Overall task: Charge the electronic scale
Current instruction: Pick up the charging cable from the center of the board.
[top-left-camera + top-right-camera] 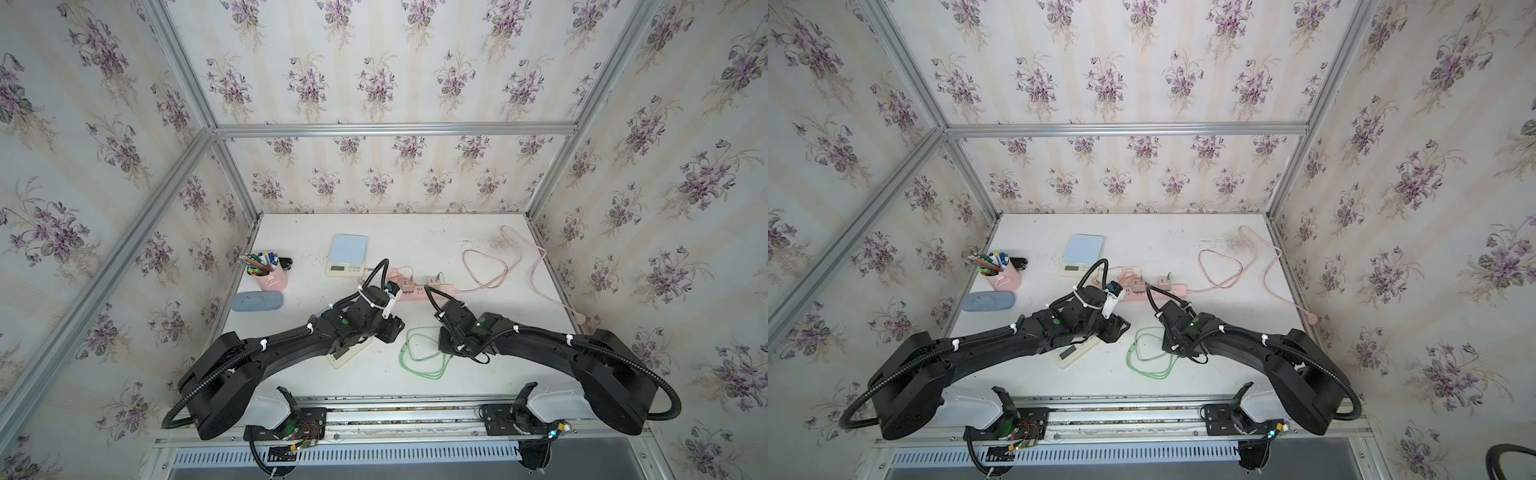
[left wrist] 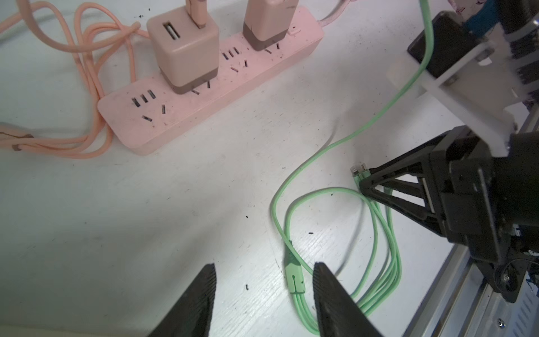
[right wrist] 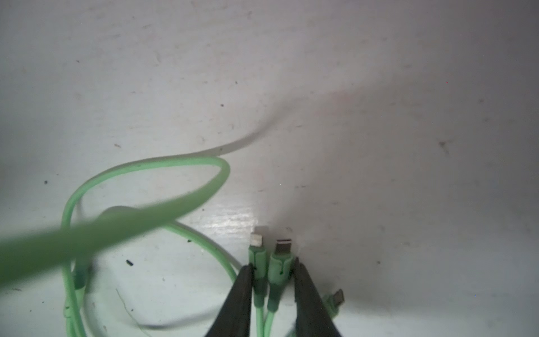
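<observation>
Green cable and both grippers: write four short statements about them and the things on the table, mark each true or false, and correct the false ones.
1. The right gripper pinches two plugs of the green cable. True.
2. The left gripper holds a charger. False: it is open and empty.
3. Two chargers sit in the pink power strip. True.
4. The pen cup is blue. False: it is pink.

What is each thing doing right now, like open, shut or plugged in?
green cable: lying in loops, two plugs pinched.
right gripper: shut on those two plugs.
left gripper: open, empty.
chargers: both plugged into power strip.
near scale: partly hidden, no cable seen in it.
</observation>
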You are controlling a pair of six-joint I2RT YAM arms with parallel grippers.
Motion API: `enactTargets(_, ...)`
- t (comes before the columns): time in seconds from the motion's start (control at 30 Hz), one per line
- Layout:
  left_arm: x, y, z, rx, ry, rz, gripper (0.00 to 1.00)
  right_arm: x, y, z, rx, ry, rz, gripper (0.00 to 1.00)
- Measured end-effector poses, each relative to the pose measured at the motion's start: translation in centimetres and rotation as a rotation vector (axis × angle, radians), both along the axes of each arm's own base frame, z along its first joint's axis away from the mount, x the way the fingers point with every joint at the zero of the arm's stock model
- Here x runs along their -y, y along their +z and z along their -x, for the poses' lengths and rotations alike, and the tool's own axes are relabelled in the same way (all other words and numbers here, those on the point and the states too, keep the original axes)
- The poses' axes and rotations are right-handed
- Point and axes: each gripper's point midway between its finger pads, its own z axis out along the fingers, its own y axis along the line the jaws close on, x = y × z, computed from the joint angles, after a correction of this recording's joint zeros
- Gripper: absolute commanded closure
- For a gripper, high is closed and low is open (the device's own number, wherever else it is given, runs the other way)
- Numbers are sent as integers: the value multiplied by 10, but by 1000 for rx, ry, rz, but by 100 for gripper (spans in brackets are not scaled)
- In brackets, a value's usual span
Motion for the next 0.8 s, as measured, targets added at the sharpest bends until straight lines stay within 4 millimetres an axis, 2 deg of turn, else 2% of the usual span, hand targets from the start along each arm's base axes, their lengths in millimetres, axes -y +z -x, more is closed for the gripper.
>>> enactTargets(0.1, 0, 2, 0, 4, 1, 4, 44, 2, -5, -1, -5, 3, 38, 84)
enactTargets(0.27, 0, 3, 0, 7, 1, 5, 44, 0, -8, -9, 15, 19, 78, 99)
enactTargets(0.37, 0, 6, 0, 13, 0, 10, 44, -2, -5, -11, 27, 28, 80, 100)
enactTargets(0.47, -1, 10, -1, 23, 1, 18, 44, 0, 8, -13, 49, 45, 88, 100)
enactTargets(0.53, -2, 14, -3, 30, 7, 27, 44, -1, 29, -21, 99, 62, 91, 100)
enactTargets(0.63, -7, 29, -12, 41, 29, 63, 43, -18, 83, -48, 279, 119, 25, 100)
enactTargets(0.73, -10, 53, -23, 52, 48, 137, 42, -31, 133, -67, 459, 206, -33, 100)
enactTargets(0.8, -11, 74, -30, 60, 55, 200, 41, -38, 159, -75, 562, 273, -56, 100)
